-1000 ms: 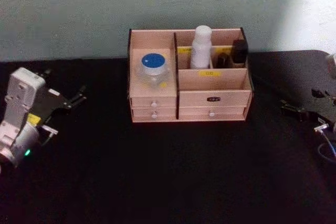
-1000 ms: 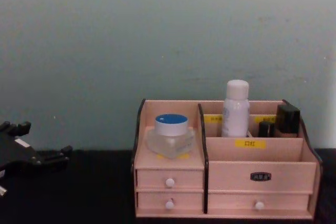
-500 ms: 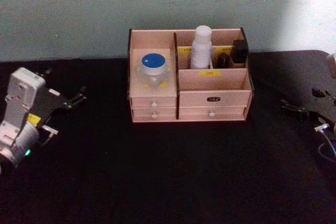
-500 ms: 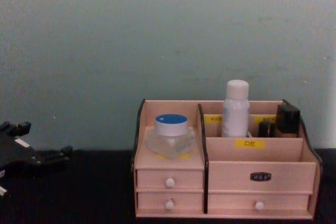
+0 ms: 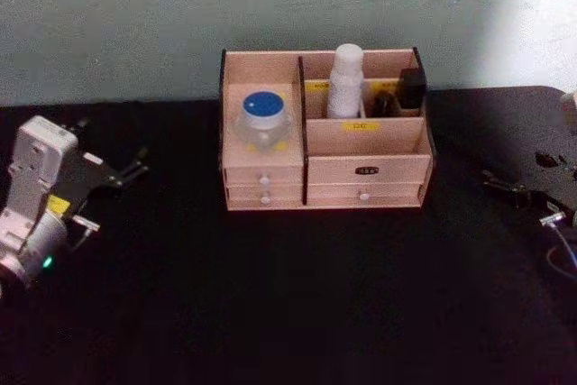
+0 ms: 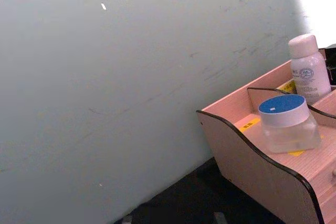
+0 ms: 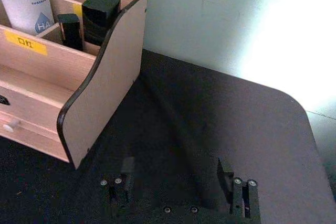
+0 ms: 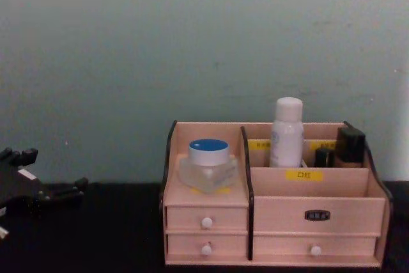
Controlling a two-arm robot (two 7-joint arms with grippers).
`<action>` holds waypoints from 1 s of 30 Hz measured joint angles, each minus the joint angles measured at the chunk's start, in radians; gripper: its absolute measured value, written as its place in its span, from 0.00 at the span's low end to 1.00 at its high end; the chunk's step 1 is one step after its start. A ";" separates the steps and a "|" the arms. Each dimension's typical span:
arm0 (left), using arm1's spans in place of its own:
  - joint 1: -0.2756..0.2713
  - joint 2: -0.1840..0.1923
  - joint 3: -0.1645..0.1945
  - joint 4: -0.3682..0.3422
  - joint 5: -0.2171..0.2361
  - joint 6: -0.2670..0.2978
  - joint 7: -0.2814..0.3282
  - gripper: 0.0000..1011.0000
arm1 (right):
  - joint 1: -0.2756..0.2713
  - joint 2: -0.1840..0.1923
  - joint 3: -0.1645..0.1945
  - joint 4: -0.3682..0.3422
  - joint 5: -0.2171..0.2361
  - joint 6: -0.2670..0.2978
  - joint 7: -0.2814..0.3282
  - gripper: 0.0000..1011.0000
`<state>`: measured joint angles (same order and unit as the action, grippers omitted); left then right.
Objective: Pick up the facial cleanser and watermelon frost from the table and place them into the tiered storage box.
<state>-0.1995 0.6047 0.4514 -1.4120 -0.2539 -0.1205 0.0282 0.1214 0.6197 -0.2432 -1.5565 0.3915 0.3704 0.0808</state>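
The tiered storage box [image 5: 365, 169] stands at the back middle of the black table. The facial cleanser [image 5: 345, 81] stands upright in its rear upper compartment and is seen again in the chest view [image 8: 286, 133]. The watermelon frost [image 5: 262, 120] sits on the box's left tier above the small drawers, also in the chest view [image 8: 208, 164] and the left wrist view [image 6: 286, 124]. My left gripper [image 5: 133, 167] hovers open at the table's left, well clear of the box. My right gripper [image 7: 178, 187] is open at the far right, empty, and also appears in the head view [image 5: 505, 188].
Two small dark bottles [image 7: 86, 20] stand in the box's rear right compartment beside the cleanser. A pale green wall [image 8: 192, 49] rises directly behind the box. The black table [image 5: 297, 295] extends wide in front of the box.
The right arm has not moved. The box, bottle and jar have not moved.
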 joint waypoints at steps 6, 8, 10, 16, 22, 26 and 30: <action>0.000 0.000 0.000 0.000 0.000 0.000 0.000 0.99 | 0.000 0.000 0.000 0.000 0.000 0.000 0.000 0.99; 0.000 0.000 0.000 0.000 0.000 0.000 0.000 0.99 | 0.000 0.000 0.000 0.000 0.000 0.000 0.000 0.99; 0.000 0.000 0.000 0.000 0.000 0.000 0.000 0.99 | 0.000 0.000 0.000 0.000 0.000 0.000 0.000 0.99; 0.000 0.000 0.000 0.000 0.000 0.000 0.000 0.99 | 0.000 0.000 0.000 0.000 0.000 0.000 0.000 0.99; 0.000 0.000 0.000 0.000 0.000 0.000 0.000 0.99 | 0.000 0.000 0.000 0.000 0.000 0.000 0.000 0.99; 0.000 0.000 0.000 0.000 0.000 0.000 0.000 0.99 | 0.000 0.000 0.000 0.000 0.000 0.000 0.000 0.99; 0.000 0.000 0.000 0.000 0.000 0.000 0.000 0.99 | 0.000 0.000 0.000 0.000 0.000 0.000 0.000 0.99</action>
<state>-0.1995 0.6047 0.4514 -1.4120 -0.2539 -0.1205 0.0283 0.1214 0.6197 -0.2433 -1.5565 0.3915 0.3705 0.0808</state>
